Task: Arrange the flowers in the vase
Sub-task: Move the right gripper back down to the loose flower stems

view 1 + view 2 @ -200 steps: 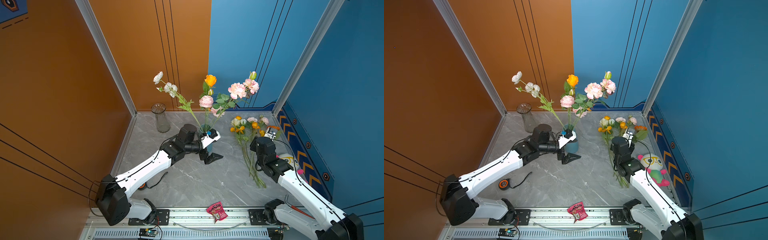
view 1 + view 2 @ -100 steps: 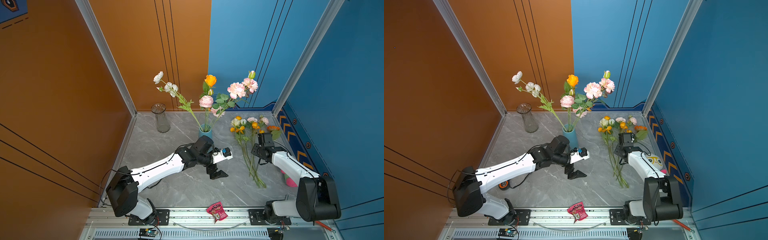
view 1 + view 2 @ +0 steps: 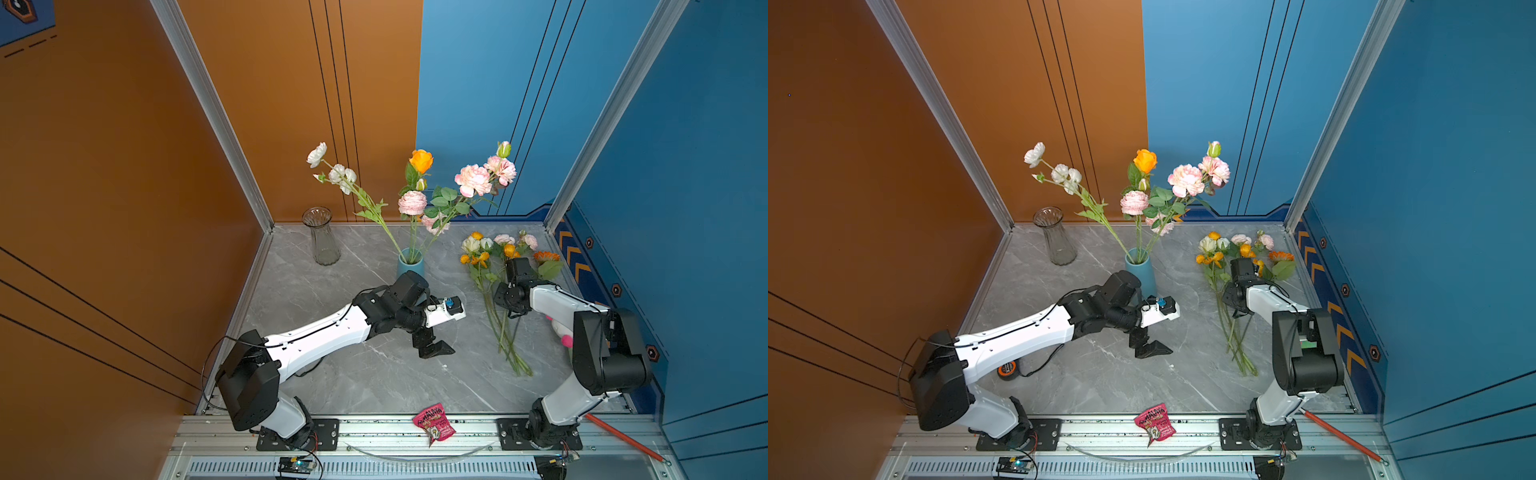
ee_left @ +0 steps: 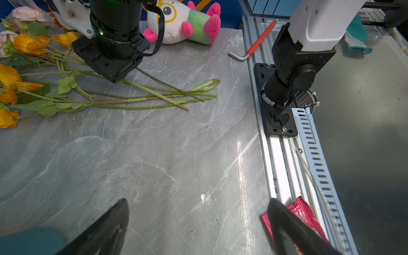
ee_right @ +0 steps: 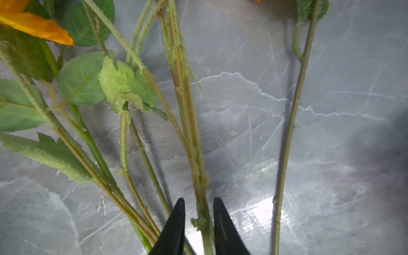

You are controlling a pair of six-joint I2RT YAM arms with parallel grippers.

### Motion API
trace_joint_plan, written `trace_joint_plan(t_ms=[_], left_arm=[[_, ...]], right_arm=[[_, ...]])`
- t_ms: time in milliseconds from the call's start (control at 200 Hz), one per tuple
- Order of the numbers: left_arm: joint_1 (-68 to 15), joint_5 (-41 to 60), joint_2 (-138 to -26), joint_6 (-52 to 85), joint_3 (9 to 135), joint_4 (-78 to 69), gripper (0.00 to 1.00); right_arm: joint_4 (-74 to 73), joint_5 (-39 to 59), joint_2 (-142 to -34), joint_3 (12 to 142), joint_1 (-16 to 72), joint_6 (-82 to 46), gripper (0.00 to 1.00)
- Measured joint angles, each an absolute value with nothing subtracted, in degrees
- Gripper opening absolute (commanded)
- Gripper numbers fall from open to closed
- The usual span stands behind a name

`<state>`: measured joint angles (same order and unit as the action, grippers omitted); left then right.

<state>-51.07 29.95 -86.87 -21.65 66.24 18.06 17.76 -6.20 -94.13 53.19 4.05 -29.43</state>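
Note:
A blue vase at the table's middle back holds several tall flowers with white, pink and orange blooms. More flowers lie flat at the right, stems pointing to the front. My right gripper is down on those stems. Its jaws are closing round one green stem, with a clear gap still on both sides. My left gripper hangs open and empty over bare table in front of the vase.
An empty glass vase stands at the back left. A pink snack packet lies on the front rail. A plush toy and a red-handled hex key lie near the right arm's base. An orange tape measure sits under the left arm.
My left gripper has swung away from the blue vase toward the front right, still open. My right gripper dropped onto the loose stems and its jaws narrowed round one.

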Motion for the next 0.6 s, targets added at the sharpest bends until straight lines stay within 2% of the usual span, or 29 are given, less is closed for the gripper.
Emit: trace_joint_plan(t_ms=[320, 465, 601], left_arm=[[-51.2, 29.95, -86.91, -21.65, 66.46, 18.79, 0.98], [-51.4, 29.95, -86.91, -21.67, 66.46, 19.05, 0.98], [-51.46, 29.93, -86.91, -21.67, 66.46, 19.14, 0.98]], right_arm=[[17.78, -6.2, -95.02, 53.21, 4.05, -29.41, 0.21], [17.78, -6.2, -95.31, 53.21, 4.05, -29.3, 0.14], [17.8, -6.2, -95.31, 53.21, 4.05, -29.15, 0.13]])
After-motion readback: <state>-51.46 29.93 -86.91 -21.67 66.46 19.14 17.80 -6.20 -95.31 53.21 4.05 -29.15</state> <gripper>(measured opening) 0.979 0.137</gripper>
